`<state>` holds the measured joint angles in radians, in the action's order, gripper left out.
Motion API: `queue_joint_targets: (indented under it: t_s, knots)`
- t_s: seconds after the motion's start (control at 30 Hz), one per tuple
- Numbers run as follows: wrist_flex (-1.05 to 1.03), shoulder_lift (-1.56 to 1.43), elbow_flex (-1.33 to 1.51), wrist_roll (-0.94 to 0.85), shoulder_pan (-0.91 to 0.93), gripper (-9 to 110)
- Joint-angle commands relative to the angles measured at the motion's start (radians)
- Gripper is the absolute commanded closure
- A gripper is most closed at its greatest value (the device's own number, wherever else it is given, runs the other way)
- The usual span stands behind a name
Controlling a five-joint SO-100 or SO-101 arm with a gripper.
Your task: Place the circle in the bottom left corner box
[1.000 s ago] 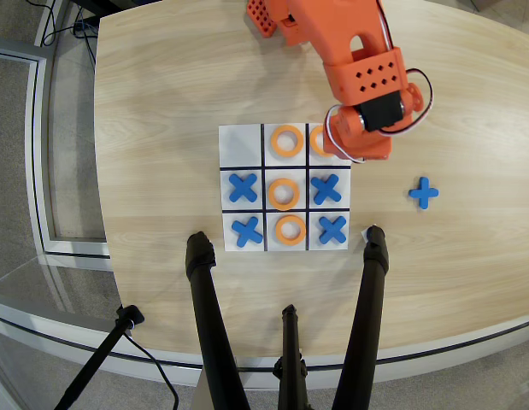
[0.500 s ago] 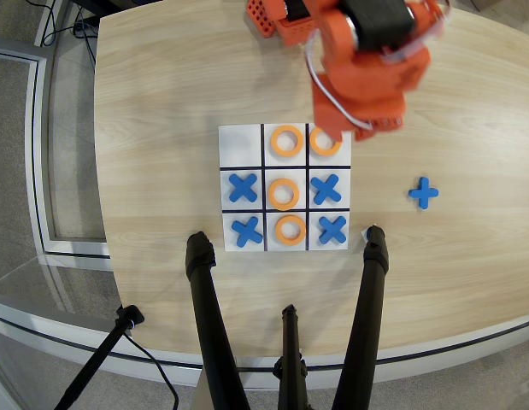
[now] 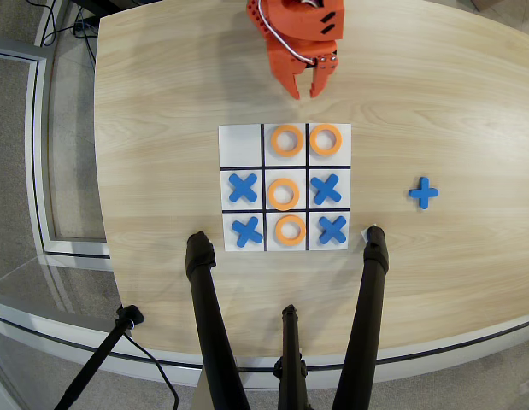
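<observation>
A rounded light wooden table (image 3: 161, 102) carries a flat white square board with black grid lines (image 3: 241, 141) near its middle. To the right of the board, well apart, a single blue plastic cross-shaped piece (image 3: 424, 193) lies on the bare wood. Two black tripod legs (image 3: 198, 256) stand on the near part, just beside the board's near corners.

The orange arm is entering the overhead view from the top edge. Its gripper (image 3: 305, 89) is pointing downward in frame, jaws slightly parted and holding nothing.
</observation>
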<state>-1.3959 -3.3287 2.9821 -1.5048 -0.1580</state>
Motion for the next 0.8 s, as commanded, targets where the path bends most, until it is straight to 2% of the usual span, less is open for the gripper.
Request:
queue_joint_targets:
  t_s: [0.0,0.17,0.4,0.57,0.77]
  knots:
    - [0.058,-0.028,0.077,-0.015,0.032,96]
    - [0.216,-0.029,0.221,-0.071,0.117,102]
    - [0.169,-0.029,0.221,-0.087,0.199,102]
    - [0.051,-0.028,0.221,-0.117,0.324,102]
    - [0.055,-0.029,0.221,-0.120,0.471,101]
